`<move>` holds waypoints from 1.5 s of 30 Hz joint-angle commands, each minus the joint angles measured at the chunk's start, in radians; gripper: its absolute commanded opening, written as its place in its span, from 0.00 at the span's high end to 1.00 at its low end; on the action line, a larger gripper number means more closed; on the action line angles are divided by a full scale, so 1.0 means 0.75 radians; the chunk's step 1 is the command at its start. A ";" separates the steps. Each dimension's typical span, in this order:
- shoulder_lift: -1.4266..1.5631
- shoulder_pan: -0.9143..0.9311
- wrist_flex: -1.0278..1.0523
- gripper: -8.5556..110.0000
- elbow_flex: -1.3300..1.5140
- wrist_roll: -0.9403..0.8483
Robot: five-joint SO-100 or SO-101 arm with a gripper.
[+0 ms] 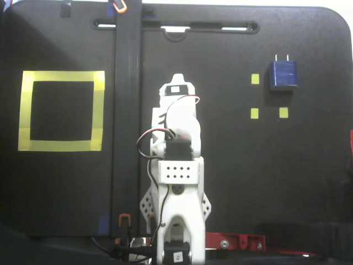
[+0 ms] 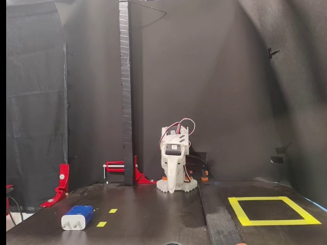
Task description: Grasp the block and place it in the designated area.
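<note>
The dark blue block (image 1: 283, 75) lies flat at the upper right of the black mat in a fixed view, its two metal prongs pointing to the far edge. In a fixed view from the front the block (image 2: 77, 217) sits at the near left. The designated area (image 1: 60, 76) is the big yellow-taped square at the left of that top view; its tape (image 2: 276, 222) shows at the right in the front view. My white arm (image 1: 175, 165) is folded at its base, far from both. The gripper (image 2: 171, 188) hangs tip-down, shut and holding nothing.
A tall black post (image 2: 125, 92) rises left of the arm; its beam (image 1: 127, 110) runs between arm and yellow square. Small yellow tape squares (image 1: 254, 113) lie near the block. Red clamps (image 2: 61, 184) stand at the left edge of the front view.
</note>
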 commanded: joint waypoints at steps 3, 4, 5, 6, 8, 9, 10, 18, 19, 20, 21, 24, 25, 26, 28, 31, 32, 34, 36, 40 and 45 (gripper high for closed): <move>0.014 0.008 -0.020 0.93 0.008 -0.004; 0.014 0.008 -0.039 0.93 0.008 -0.004; 0.014 0.008 -0.061 0.93 0.008 -0.004; 0.014 0.008 -0.084 0.93 0.008 -0.004; 0.014 0.008 -0.137 0.93 0.008 -0.004; 0.014 0.008 -0.170 0.93 0.008 -0.004; 0.014 0.008 -0.202 0.93 0.008 -0.004; 0.014 0.008 -0.515 0.93 0.008 -0.004; 0.014 0.008 -0.558 0.93 0.008 -0.004; 0.014 0.008 -0.601 0.93 0.008 -0.004; 0.014 0.008 -0.640 0.93 0.008 -0.004; 0.014 0.008 -0.751 0.93 0.008 -0.004; 0.014 0.010 -0.787 0.93 0.008 -0.004; 0.014 0.012 -0.826 0.93 0.008 -0.004; 0.014 0.014 -0.900 0.93 0.008 -0.004; 0.014 0.016 -0.986 0.93 0.008 -0.004; 0.014 0.016 -1.002 0.93 0.008 -0.004; 0.014 0.016 -1.023 0.93 0.008 -0.004; 0.014 0.016 -1.041 0.93 0.008 -0.004; 0.014 0.018 -1.049 0.93 0.008 -0.006; 0.014 0.029 -1.039 0.93 0.008 -0.006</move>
